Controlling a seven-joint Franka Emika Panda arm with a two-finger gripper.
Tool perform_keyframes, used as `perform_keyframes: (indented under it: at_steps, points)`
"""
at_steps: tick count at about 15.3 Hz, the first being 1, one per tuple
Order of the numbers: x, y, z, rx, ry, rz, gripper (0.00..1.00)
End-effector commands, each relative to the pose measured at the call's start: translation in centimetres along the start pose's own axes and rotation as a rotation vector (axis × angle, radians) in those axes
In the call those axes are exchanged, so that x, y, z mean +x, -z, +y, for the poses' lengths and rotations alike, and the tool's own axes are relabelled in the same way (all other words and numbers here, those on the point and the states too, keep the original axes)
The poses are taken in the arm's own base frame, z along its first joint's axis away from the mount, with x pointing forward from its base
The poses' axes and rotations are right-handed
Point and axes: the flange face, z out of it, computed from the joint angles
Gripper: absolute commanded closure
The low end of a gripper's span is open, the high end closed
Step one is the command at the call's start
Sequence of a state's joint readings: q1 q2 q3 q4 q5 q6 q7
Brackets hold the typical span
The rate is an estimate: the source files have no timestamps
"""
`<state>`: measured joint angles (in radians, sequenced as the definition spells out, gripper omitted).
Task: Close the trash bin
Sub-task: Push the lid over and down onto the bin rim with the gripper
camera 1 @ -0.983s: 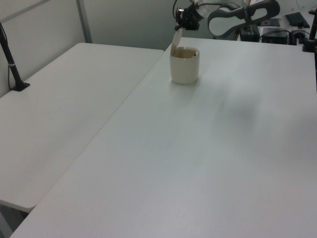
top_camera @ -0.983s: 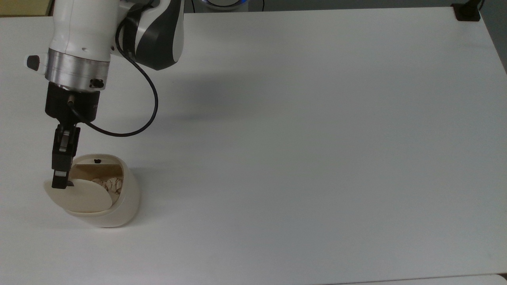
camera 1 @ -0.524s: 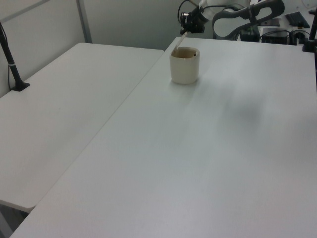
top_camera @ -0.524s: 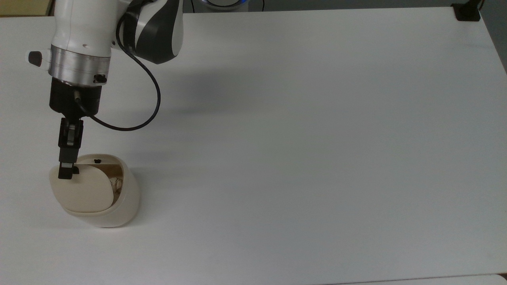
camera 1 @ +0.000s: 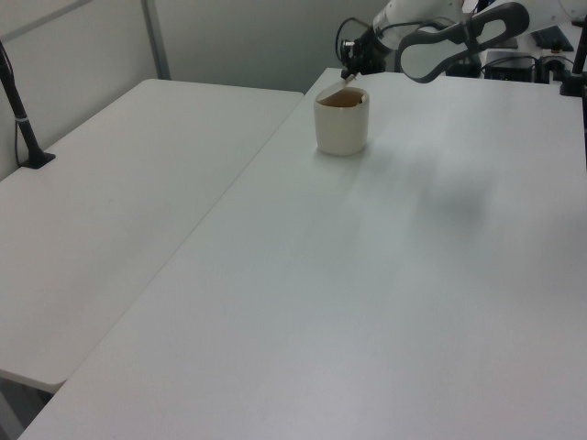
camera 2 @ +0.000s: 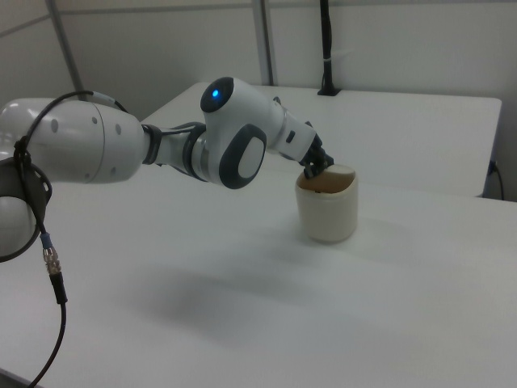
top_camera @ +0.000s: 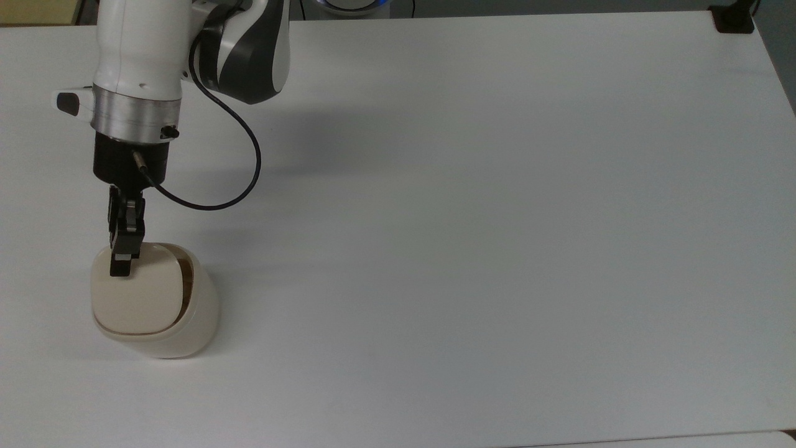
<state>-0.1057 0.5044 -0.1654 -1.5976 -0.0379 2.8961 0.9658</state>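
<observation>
The arm (top_camera: 143, 56) reaches in from the top view's upper left and points its black pincer (top_camera: 121, 264) steeply down onto the trash bin (top_camera: 155, 302). In the right view the white, rounded arm links stretch from the right view's left toward the bin, wrist bent down at the bin's rim. The fingers (top_camera: 122, 249) appear pressed together on the lid (top_camera: 138, 292) edge, though whether they clamp it or just push on it I cannot tell. A black cable (top_camera: 239, 168) loops from the wrist.

The bin is smooth cream-white plastic with a rounded-square body, standing near the top view's left edge of the plain white desk (top_camera: 497, 218). Its lid is a flat rounded square.

Half a second ago the lid stood more raised, showing brown interior; now it is lower but still tilted up, with a thin brown gap along its right side in the top view. The pincer has shifted toward the top view's right.
</observation>
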Motion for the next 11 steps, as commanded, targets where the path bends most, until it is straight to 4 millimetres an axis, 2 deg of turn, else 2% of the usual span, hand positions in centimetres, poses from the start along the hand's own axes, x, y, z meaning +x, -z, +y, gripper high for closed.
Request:
perform_keyframes:
  at_steps: [1, 6, 11]
  points:
    - [-0.77, 1.02, 1.98, -0.028, 0.057, -0.027, 1.0]
    - [-1.43, 0.76, 2.8, -0.055, 0.092, -0.052, 1.0]
    - [-1.76, 0.83, 2.66, -0.063, 0.112, -0.066, 1.0]
